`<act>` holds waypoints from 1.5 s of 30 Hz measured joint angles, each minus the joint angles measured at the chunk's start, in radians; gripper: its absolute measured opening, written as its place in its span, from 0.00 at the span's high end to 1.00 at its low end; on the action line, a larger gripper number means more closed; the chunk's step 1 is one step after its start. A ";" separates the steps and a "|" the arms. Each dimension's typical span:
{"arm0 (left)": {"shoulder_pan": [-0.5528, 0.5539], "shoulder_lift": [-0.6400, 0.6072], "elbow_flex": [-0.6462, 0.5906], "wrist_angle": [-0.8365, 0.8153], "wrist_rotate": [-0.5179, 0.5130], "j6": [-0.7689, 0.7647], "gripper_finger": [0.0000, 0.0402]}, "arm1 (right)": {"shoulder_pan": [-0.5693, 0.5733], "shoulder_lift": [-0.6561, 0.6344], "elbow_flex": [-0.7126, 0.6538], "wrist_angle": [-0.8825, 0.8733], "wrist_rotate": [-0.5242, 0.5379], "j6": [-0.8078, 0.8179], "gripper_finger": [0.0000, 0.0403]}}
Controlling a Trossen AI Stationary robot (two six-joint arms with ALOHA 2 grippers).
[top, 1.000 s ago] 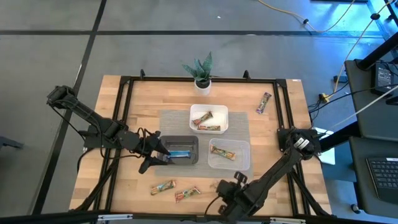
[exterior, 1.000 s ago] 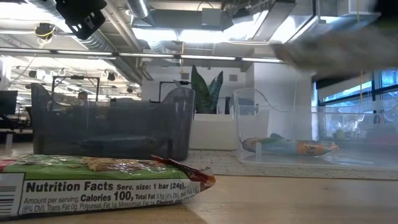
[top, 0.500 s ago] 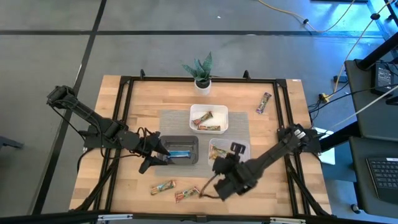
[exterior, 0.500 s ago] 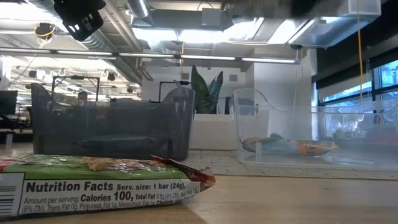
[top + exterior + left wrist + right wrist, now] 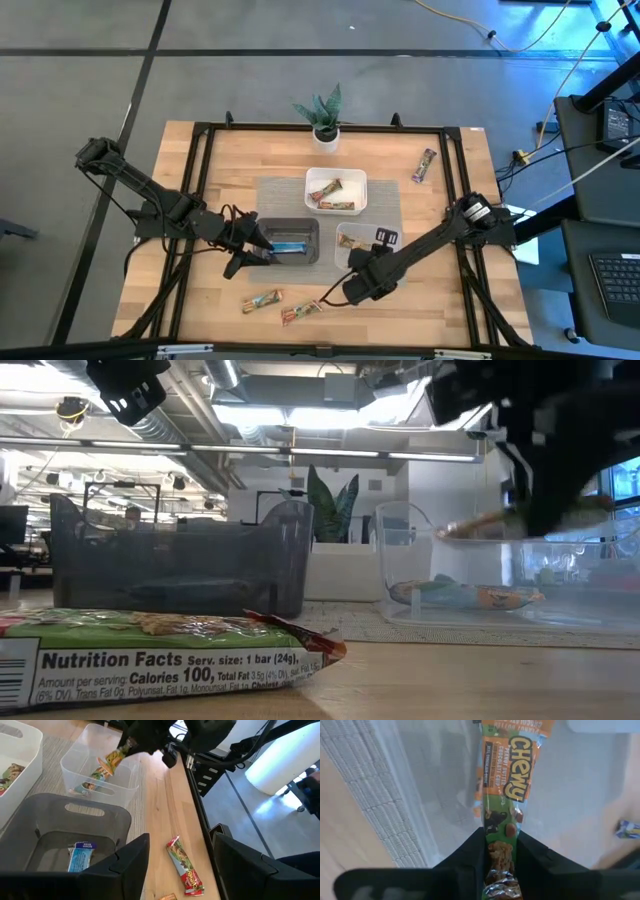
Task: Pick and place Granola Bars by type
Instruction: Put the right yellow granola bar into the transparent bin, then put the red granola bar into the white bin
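Observation:
My right gripper (image 5: 352,252) is shut on a green-and-tan granola bar (image 5: 512,775) above the clear tray (image 5: 385,262); the bar also shows in the left wrist view (image 5: 112,758). Another green-and-tan bar (image 5: 88,785) lies in that tray. A blue bar (image 5: 80,858) lies in the black tray (image 5: 290,240). My left gripper (image 5: 247,260) is open and empty beside the black tray's left end. Two green-and-tan bars (image 5: 262,300) (image 5: 301,312) lie flat on the table near its near edge. My right gripper pinches the bar by one end (image 5: 500,854) between its two fingers. The rest of the bar sticks out beyond the fingertips, along them. The bar is lifted clear and slants down over the clear tray (image 5: 107,762).
A white tray (image 5: 335,178) with brown bars stands behind the other two on a grey mat. A purple bar (image 5: 424,165) lies at the far right. A potted plant (image 5: 322,115) stands at the far edge. A black frame rail (image 5: 195,200) rings the table.
My right gripper has gone from the table's near edge toward the far edge, carrying the green-and-tan bar lifted clear until it is over the clear tray.

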 joint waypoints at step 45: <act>-0.056 0.162 0.212 0.058 -0.164 0.323 0.48 | 0.111 -0.526 -0.310 0.677 0.225 -0.060 0.55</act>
